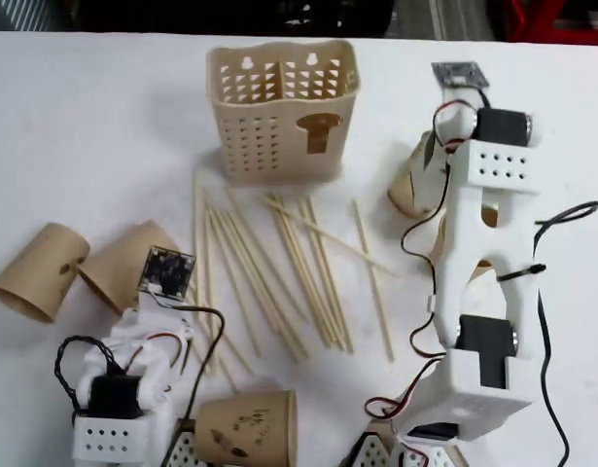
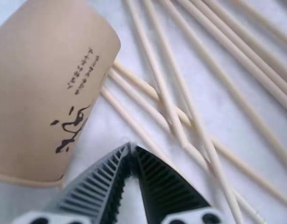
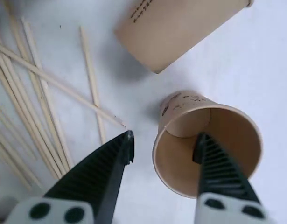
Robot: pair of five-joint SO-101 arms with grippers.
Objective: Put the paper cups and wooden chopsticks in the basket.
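Note:
The beige perforated basket [image 1: 279, 112] stands upright at the back of the table. Several wooden chopsticks [image 1: 279, 263] lie scattered in front of it. Two paper cups [image 1: 41, 272] [image 1: 123, 263] lie on their sides at the left, and a third cup [image 1: 245, 428] lies at the front. My left gripper [image 2: 131, 148] is shut and holds nothing, its tip just above chopsticks [image 2: 180, 112] and beside a lying cup [image 2: 45, 93]. My right gripper [image 3: 165, 140] is open, one finger inside a tipped cup [image 3: 227, 135] and the other outside its wall. A second cup [image 3: 180, 23] lies beyond it.
The right arm [image 1: 483, 253] stretches over the table's right side, with a cup [image 1: 410, 180] showing beside it. The left arm [image 1: 119, 389] sits at the front left. Loose cables hang around both arms. White table lies bare at the far left.

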